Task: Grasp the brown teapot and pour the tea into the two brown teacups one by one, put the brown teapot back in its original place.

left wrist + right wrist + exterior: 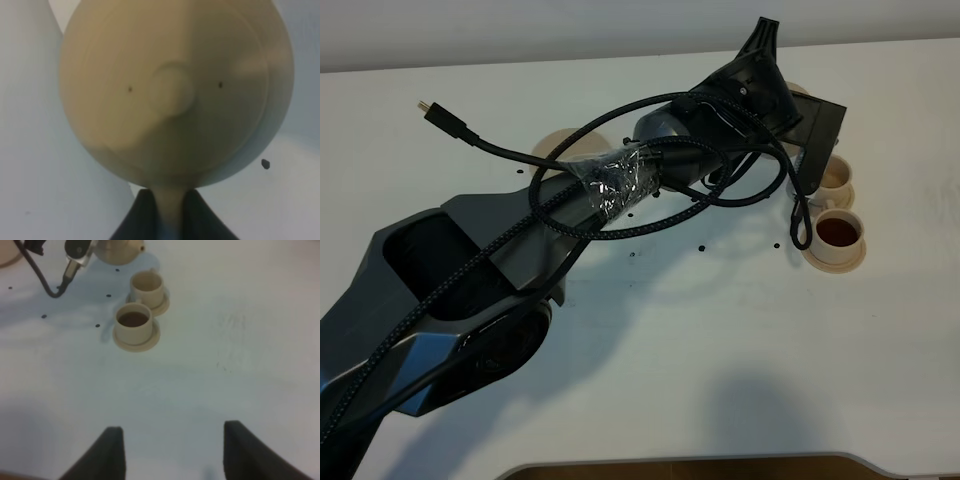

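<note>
My left gripper (170,207) is shut on the loop handle of the brown teapot (172,92), whose knobbed lid fills the left wrist view. In the high view the left arm reaches across to the right and the gripper (807,118) hides most of the teapot (797,90), held just behind the two teacups. The near teacup (838,232) holds dark tea (133,319). The far teacup (834,178) looks pale inside (147,284). The teapot's bare saucer (558,148) lies at the back left. My right gripper (170,450) is open and empty, well short of the cups.
A black cable with a loose plug (445,118) loops over the left arm and hangs down beside the cups (798,215). The white table (720,340) has small dark dots. Its front edge runs along the bottom (700,462).
</note>
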Available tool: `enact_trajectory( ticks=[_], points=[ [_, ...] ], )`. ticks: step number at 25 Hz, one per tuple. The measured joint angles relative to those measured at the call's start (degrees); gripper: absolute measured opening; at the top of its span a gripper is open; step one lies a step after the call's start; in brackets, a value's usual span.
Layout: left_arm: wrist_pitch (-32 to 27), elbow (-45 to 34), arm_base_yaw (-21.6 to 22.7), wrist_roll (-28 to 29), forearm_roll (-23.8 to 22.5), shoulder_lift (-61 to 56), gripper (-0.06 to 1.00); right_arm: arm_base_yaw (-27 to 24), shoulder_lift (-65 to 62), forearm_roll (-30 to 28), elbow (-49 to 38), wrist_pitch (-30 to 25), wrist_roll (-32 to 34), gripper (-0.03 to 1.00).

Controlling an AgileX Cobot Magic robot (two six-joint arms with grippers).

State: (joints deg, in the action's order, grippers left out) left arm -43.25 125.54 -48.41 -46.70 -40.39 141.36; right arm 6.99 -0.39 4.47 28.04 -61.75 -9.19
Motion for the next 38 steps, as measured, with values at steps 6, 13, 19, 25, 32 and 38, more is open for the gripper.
enact_trajectory(
  ticks=[6,13,19,25,32,38],
  points=[
    [-0.26,0.0,-1.43,0.18,-4.59,0.54,0.13,0.0,0.0,0.0,0.0,0.0,-0.06,0.44],
    [-0.71,0.0,-2.44,3.34,-9.57,2.32,0.13,0.0,0.0,0.0,0.0,0.0,-0.06,0.44],
    [-0.32,0.0,-2.89,5.53,-12.39,2.88,0.13,0.0,0.0,0.0,0.0,0.0,-0.06,0.44],
    [-0.05,0.0,-3.76,5.71,-15.16,2.9,0.13,0.0,0.0,0.0,0.0,0.0,-0.06,0.44],
    [0.15,0.0,-4.2,5.64,-17.13,2.9,0.13,0.0,0.0,0.0,0.0,0.0,-0.06,0.44],
    [0.21,0.0,-4.62,5.57,-19.53,3.18,0.13,0.0,0.0,0.0,0.0,0.0,-0.06,0.44]
  ],
)
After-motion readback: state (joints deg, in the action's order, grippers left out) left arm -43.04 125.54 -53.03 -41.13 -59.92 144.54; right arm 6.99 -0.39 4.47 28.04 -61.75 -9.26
